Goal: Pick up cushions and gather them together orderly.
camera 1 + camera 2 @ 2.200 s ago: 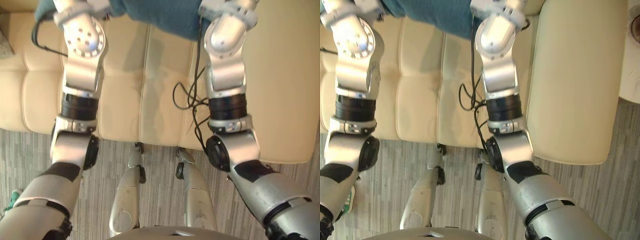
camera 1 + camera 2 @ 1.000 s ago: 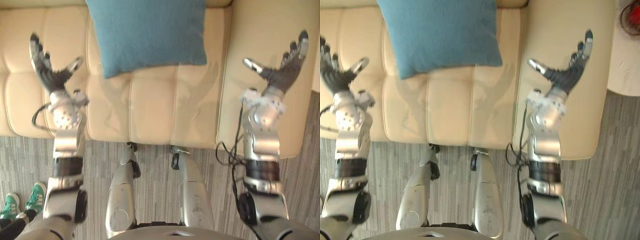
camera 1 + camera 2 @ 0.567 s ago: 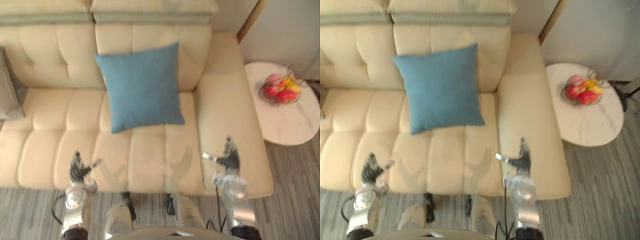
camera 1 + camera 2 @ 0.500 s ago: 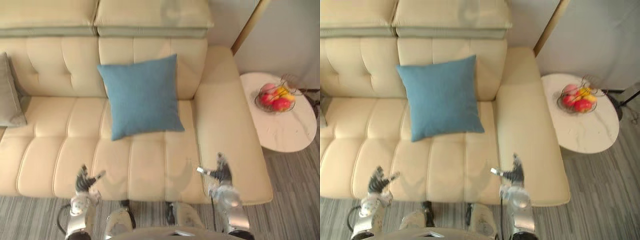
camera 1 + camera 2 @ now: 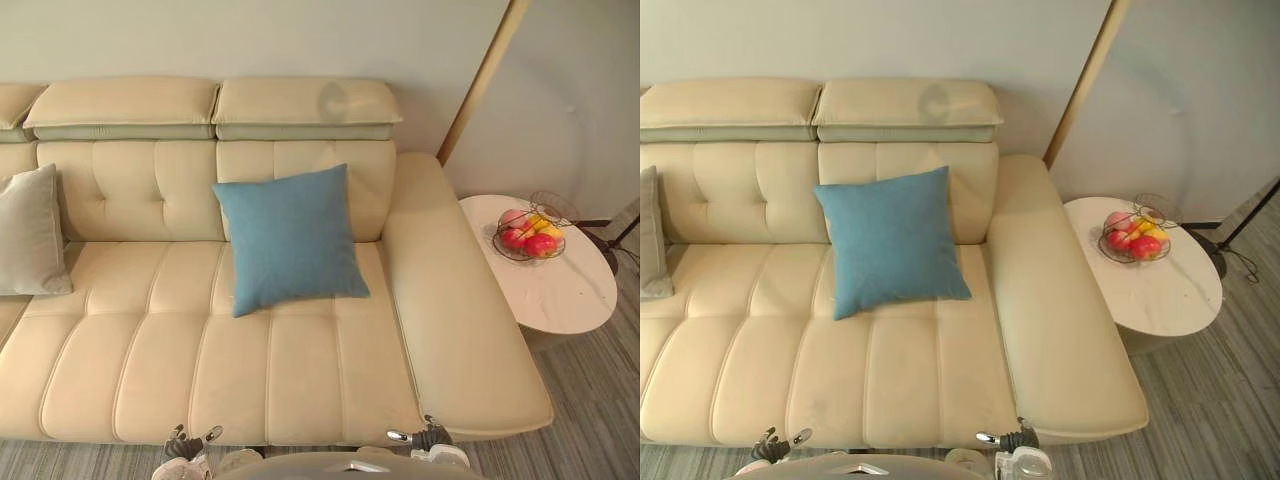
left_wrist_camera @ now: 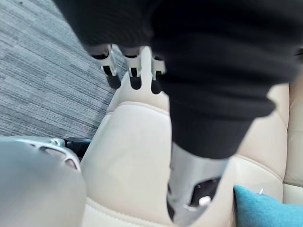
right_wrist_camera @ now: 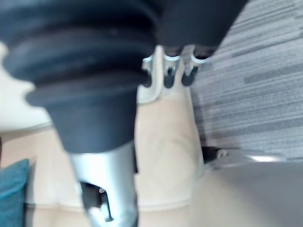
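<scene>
One sofa [image 5: 150, 370] bears two cushions: one blue cushion [image 5: 290, 238], and one grey cushion [image 5: 30, 232] at 9 o'clock. At 3 o'clock stands one table [image 5: 565, 300] with one fruit basket [image 5: 502, 247].

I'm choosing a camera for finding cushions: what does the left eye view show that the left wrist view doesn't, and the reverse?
The left eye view adds the grey square cushion on the seat at the left, the round white side table and its wire fruit bowl. The left wrist view adds a close look along the left hand, fingers straight, holding nothing. Both show the blue square cushion on the cream leather sofa and the grey striped floor.
</scene>
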You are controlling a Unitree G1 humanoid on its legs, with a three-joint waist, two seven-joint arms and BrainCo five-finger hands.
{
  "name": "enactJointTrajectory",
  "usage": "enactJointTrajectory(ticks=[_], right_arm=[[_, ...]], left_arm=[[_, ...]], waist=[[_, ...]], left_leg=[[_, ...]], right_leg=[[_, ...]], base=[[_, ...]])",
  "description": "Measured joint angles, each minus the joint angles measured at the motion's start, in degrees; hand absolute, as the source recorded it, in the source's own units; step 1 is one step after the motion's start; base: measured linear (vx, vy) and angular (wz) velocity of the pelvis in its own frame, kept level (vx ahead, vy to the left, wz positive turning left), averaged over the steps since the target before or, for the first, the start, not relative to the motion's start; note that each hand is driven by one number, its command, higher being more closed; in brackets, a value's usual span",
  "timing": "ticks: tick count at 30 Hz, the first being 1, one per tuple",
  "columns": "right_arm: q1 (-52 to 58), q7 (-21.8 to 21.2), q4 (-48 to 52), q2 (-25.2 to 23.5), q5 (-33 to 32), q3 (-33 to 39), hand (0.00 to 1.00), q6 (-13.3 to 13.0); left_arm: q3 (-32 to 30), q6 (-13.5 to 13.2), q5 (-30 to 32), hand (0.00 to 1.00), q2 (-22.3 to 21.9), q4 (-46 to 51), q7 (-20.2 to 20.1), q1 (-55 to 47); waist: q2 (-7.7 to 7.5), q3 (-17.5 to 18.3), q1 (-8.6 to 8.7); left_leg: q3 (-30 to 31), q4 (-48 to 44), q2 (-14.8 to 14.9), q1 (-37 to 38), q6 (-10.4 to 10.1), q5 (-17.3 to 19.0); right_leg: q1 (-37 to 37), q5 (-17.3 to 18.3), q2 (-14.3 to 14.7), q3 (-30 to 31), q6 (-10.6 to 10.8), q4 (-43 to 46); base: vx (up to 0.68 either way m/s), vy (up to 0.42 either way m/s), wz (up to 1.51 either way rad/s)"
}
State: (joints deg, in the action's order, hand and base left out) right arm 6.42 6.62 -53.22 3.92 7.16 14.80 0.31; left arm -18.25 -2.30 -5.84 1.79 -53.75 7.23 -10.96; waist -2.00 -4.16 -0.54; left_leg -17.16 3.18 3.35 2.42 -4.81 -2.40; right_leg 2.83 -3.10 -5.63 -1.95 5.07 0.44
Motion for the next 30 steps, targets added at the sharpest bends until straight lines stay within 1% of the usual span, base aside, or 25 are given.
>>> enactJointTrajectory(ticks=[2,3,4,5,6,7,8,9,10,11,12,13,14,15,16,17,18,20,21,22,25,26,27,28,30], right_arm=[[-0.19,0.10,0.39,-0.29,0.00,-0.06,0.00,0.04],[-0.27,0.12,0.65,-1.01,-0.02,-0.02,0.00,0.07],[-0.47,0.26,0.80,-1.28,-0.01,-0.08,0.00,0.14],[-0.43,0.23,0.76,-1.24,-0.02,-0.13,0.00,0.16],[-0.66,0.19,0.80,-1.19,-0.06,-0.16,0.00,0.18],[-2.35,0.22,0.61,-0.50,-0.11,-0.16,0.00,0.26],[-2.74,0.27,0.71,-0.64,-0.08,-0.45,0.00,0.06],[-2.61,0.28,0.64,-0.93,-0.06,-0.67,0.00,-0.08],[-2.27,0.27,0.30,-1.66,-0.04,-1.38,0.00,0.01],[-1.76,0.28,0.08,-2.22,-0.04,-2.24,0.00,0.01],[-2.11,0.24,-0.19,-2.55,-0.04,-3.13,0.00,0.05],[-2.77,0.26,-0.19,-2.76,0.00,-4.02,0.00,0.08],[-3.80,0.28,-0.20,-2.77,0.00,-4.64,0.00,0.12],[-5.39,0.35,-0.65,-2.16,0.12,-5.26,0.00,0.17],[-6.14,0.45,-0.95,-1.81,0.13,-5.37,0.00,0.19],[-8.98,1.39,-1.76,-0.35,0.14,-5.82,0.00,0.13],[-10.37,1.81,-1.75,0.77,0.15,-5.79,0.00,0.16],[-10.51,2.35,-1.77,2.65,1.16,-5.61,0.00,0.34],[-9.64,2.42,-1.80,2.97,1.31,-5.57,0.00,0.68],[-8.89,2.56,-1.81,2.93,1.30,-5.21,0.00,0.98],[-8.43,3.61,-1.79,2.94,1.14,-3.19,0.00,1.17],[-8.01,4.01,-1.76,2.66,1.06,-2.34,0.00,1.19],[-7.04,4.00,-1.66,2.00,1.06,-2.09,0.00,1.21],[-6.42,3.98,-1.60,1.53,1.06,-1.84,0.00,1.21],[-5.26,3.86,-1.39,-1.49,0.79,0.09,0.00,1.12]], left_arm=[[-0.53,0.00,0.02,0.00,-0.02,-0.34,0.21,0.33],[-0.94,-0.01,0.01,0.00,0.21,-0.38,0.61,0.72],[-1.22,-0.01,-0.04,0.00,0.60,-0.25,1.10,1.29],[-1.68,-0.01,-0.04,0.00,0.50,-0.20,1.25,1.38],[-1.97,0.00,-0.05,0.00,0.18,-0.10,1.34,1.42],[-1.85,-0.06,-0.16,0.00,-0.96,1.03,1.54,1.44],[-1.90,-0.05,-0.23,0.00,-0.60,1.41,1.77,1.54],[-1.85,-0.02,-0.27,0.00,0.07,1.42,1.95,1.63],[-1.87,0.00,-0.32,0.00,0.84,1.48,2.02,1.88],[-1.80,0.08,-0.34,0.00,1.19,1.48,2.11,1.82],[-1.67,0.09,-0.35,0.00,1.19,1.49,2.09,1.81],[-1.38,0.10,-0.56,0.00,1.09,1.68,2.16,1.85],[-1.18,0.10,-0.74,0.00,1.00,2.08,2.27,1.88],[-0.88,0.10,-0.84,0.00,0.78,2.57,2.43,2.43],[-0.62,0.10,-0.85,0.00,0.46,2.64,2.47,2.79],[0.83,0.11,-0.88,0.00,-0.36,2.59,2.60,3.64],[2.04,0.11,-1.06,0.00,-1.01,2.44,2.68,4.64],[4.95,0.10,-1.34,0.00,-2.24,2.38,2.78,4.90],[5.89,0.10,-1.33,0.00,-2.38,2.40,2.82,4.62],[6.58,0.01,-1.48,0.00,-2.47,2.56,2.77,4.66],[6.64,-0.07,-1.20,0.00,-2.45,2.55,2.86,4.67],[6.65,-0.07,-1.18,0.00,-2.52,2.54,2.85,4.86],[6.26,-0.05,-1.27,0.00,-2.60,2.57,2.83,4.90],[5.70,-0.04,-1.23,0.00,-2.65,2.58,2.82,5.05],[4.44,-0.06,-1.22,0.00,-2.54,3.07,2.77,4.96]], waist=[[-0.10,-0.16,-0.81],[-0.84,-0.65,-0.95],[-1.73,-0.98,-0.87],[-1.75,-1.00,-0.84],[-1.06,-0.91,-0.94],[1.52,-1.81,-1.17],[1.32,-2.31,-0.88],[1.43,-2.58,-0.96],[-0.39,-2.18,-1.15],[-1.33,-1.62,-1.24],[-1.66,-1.41,-1.32],[-2.03,-1.13,-1.42],[-2.45,-0.84,-1.79],[-2.94,-0.39,-2.50],[-2.32,-0.58,-2.88],[0.47,-1.17,-3.65],[2.45,-2.61,-3.68],[5.70,-3.92,-2.81],[6.13,-3.90,-2.60],[5.74,-3.90,-2.71],[4.49,-3.68,-1.98],[3.78,-4.11,-2.22],[3.42,-4.45,-2.51],[3.65,-4.42,-2.47],[1.78,-5.11,-2.24]], left_leg=[[-1.02,-0.42,-0.76,-0.29,0.82,0.45],[-2.26,-2.51,-0.77,-1.57,1.94,1.23],[-3.48,-6.37,-0.77,-3.61,3.14,2.56],[-3.59,-7.72,-0.48,-4.54,4.27,2.91],[-3.81,-8.32,0.86,-5.46,5.01,3.20],[-5.12,-9.43,4.20,-6.75,5.60,3.25],[-4.69,-10.44,5.22,-7.28,5.69,3.38],[-4.22,-10.77,5.35,-7.25,5.64,3.42],[-3.43,-11.24,5.17,-7.48,5.65,3.21],[-2.93,-11.17,4.90,-7.64,5.50,2.52],[-2.70,-11.18,4.79,-8.13,4.98,1.41],[-2.63,-11.45,4.33,-9.41,4.87,0.06],[-2.90,-11.79,3.89,-10.80,4.86,-0.75],[-3.26,-12.42,4.08,-13.35,4.57,-2.13],[-3.27,-12.30,4.34,-14.32,4.30,-2.96],[-2.98,-11.57,6.11,-17.17,3.39,-5.01],[-2.47,-10.95,7.00,-18.05,3.00,-6.74],[0.52,-7.96,8.51,-18.05,1.57,-10.97],[1.82,-5.41,8.46,-16.99,-0.30,-13.84],[3.60,-4.43,7.98,-16.07,-1.81,-13.95],[5.80,-10.19,4.49,-15.18,-0.90,-4.59],[6.49,-14.59,3.29,-14.53,-0.22,1.55],[7.03,-16.46,3.30,-13.25,-0.24,5.14],[7.17,-17.03,3.19,-13.12,-0.30,5.55],[6.09,-16.61,1.81,-11.20,-0.94,6.60]], right_leg=[[1.59,-0.87,-0.35,2.34,0.60,0.39],[2.53,-1.24,-0.71,3.21,0.78,0.41],[3.35,-0.69,-1.51,2.36,0.39,0.17],[3.32,0.43,-1.67,1.40,0.10,-0.47],[3.21,2.45,-1.63,-0.67,-0.77,-1.06],[6.50,5.03,-2.17,-7.19,-3.41,11.87],[8.27,7.64,-2.83,-8.57,-3.01,23.65],[8.49,9.19,-3.39,-8.67,-2.51,29.28],[6.81,11.39,-4.65,-7.91,-1.11,38.31],[5.00,12.77,-5.21,-7.35,-0.29,42.70],[2.83,13.12,-5.10,-6.36,0.90,43.84],[0.38,12.61,-5.22,-5.50,2.14,41.47],[-0.84,11.51,-5.21,-4.84,2.24,37.42],[-2.42,15.82,-4.29,-5.08,2.62,30.00],[-3.02,16.84,-3.54,-5.35,2.34,26.39],[-4.46,17.64,-1.32,-6.75,1.51,17.57],[-5.60,17.84,0.10,-6.89,1.15,13.35],[-6.04,17.11,2.53,-8.30,0.21,11.98],[-5.68,17.01,2.81,-8.89,-0.14,12.60],[-4.93,17.04,1.82,-9.80,-1.12,13.15],[-1.15,15.01,-0.65,-8.42,-1.08,13.27],[0.99,13.63,-1.49,-6.37,-0.51,13.03],[1.68,12.74,-1.52,-4.69,-0.02,13.04],[1.68,12.41,-1.57,-4.22,0.18,13.08],[1.28,11.11,-2.03,-2.00,0.86,12.65]], base=[[-0.12,0.086,-0.63],[-0.14,0.080,-0.58],[-0.14,0.077,-0.37],[-0.09,0.026,-0.22],[-0.14,0.030,-0.36],[-0.15,0.010,-0.32],[-0.12,0.029,-0.22],[-0.07,-0.015,0.20],[-0.06,-0.072,0.31],[-0.09,-0.122,0.32],[-0.14,-0.151,0.20],[-0.14,-0.132,0.07],[-0.18,-0.153,-0.14],[-0.17,-0.140,-0.29],[-0.27,-0.202,-0.50],[-0.32,-0.218,-0.38],[-0.43,-0.245,-0.20],[-0.37,-0.160,0.23],[-0.31,-0.100,0.15],[-0.26,-0.081,-0.11],[-0.16,0.013,-0.32],[-0.13,0.107,-0.59],[-0.10,0.099,-0.63],[-0.11,0.109,-0.69],[-0.14,0.118,-0.52]])
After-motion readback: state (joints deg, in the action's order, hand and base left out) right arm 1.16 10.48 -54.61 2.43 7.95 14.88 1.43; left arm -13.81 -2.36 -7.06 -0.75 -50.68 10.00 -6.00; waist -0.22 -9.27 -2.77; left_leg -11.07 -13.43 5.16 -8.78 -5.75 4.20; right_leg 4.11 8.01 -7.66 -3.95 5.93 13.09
